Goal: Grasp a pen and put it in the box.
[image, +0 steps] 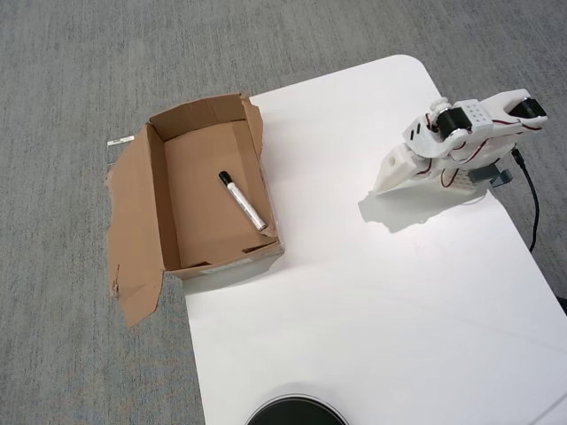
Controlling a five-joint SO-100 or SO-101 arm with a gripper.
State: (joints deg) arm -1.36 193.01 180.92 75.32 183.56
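Slim pen (242, 202) inside ragged cardboard box (156, 199); jaws (387, 181) shut.

- The box (142, 230): matt brown cardboard, with rough, torn flap edges.
- The pen (242, 203): smooth barrel with a slight sheen, black cap at 11 o'clock.
- The table (372, 292): smooth white top.
- The floor (62, 80): grey, rough-textured carpet.
- The arm (461, 142): white plastic.

Single overhead view only, fixed high above, looking almost straight down, slightly oblique. Wide framing: takes in white table (372, 292), grey carpet (71, 71), folded arm with gripper (386, 184) near right edge. Box (157, 190) well left of gripper, overhanging table's left edge. No second view to overlap.
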